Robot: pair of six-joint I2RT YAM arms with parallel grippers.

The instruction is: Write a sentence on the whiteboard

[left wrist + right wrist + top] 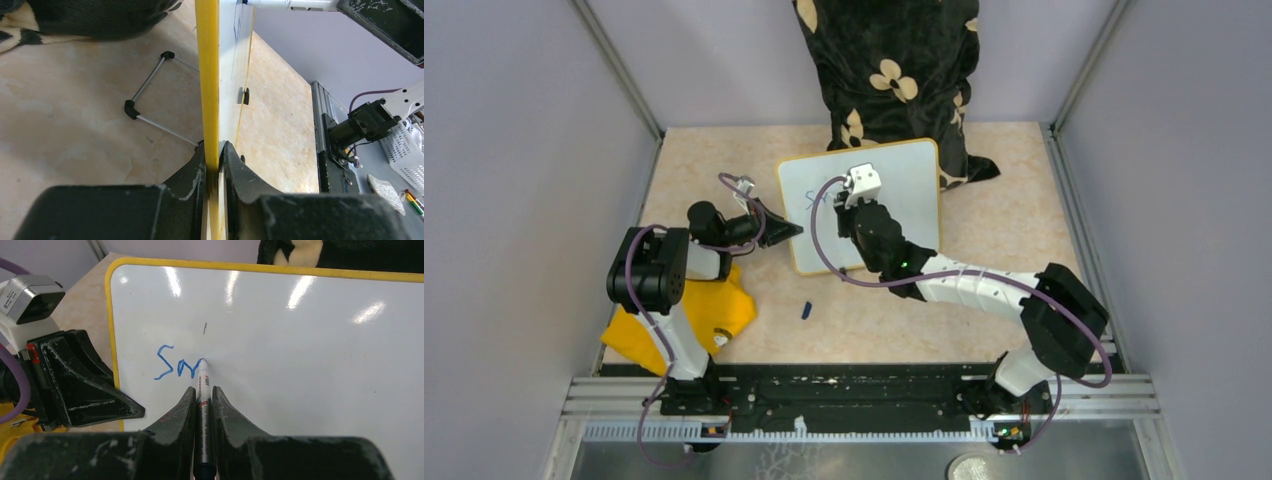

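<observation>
Blue strokes begin the sentence, and only the right wrist view shows them clearly: an "S" and a jagged letter beside it. From above I see just a faint squiggle. That same view shows the marker clamped in the right end effector, tip touching the whiteboard where the strokes end. The left wrist view gives the board edge-on, its yellow rim pinched by the left end effector, with a wire frame behind it. The top view places the board mid-worktop, with a yellow cloth at near left. There the right arm hides the board's lower middle.
</observation>
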